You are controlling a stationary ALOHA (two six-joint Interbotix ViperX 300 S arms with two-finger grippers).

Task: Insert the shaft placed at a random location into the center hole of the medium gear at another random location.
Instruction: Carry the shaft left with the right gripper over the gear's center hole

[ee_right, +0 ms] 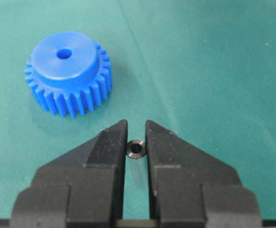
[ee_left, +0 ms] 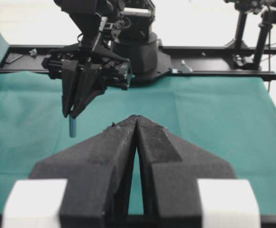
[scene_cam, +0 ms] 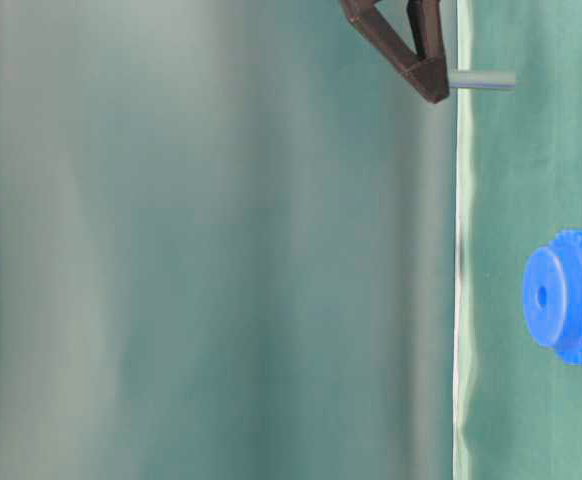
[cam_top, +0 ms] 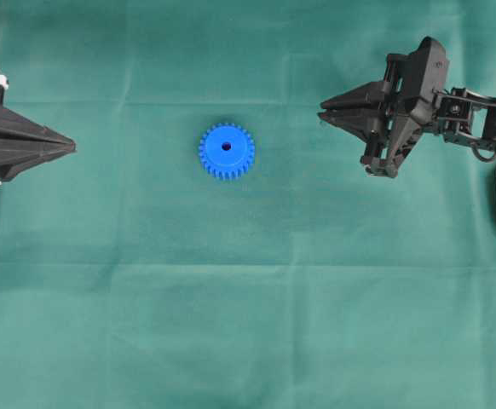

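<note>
Our right claw [ee_right: 136, 137] pinches the shaft [ee_right: 136, 148] upright, raised off the worktop beside the gear [cam_top: 227, 151]; left claw [cam_top: 67, 148] sits shut, empty; we should keep it vertical, centre over the hole [ee_right: 64, 53], then lower slowly.

1. the right hand [cam_top: 323, 112] sits at the right side of the overhead view, its arm coming in from the right edge and its fingertips pointing left.
2. its fingers [ee_right: 110, 142] are pinched on the shaft [ee_right: 136, 148], which hangs below the tips, clear of the worktop.
3. the left hand [cam_top: 71, 148] rests at the left edge, pointing right, its fingers [ee_left: 121, 142] pressed together with nothing between them.
</note>
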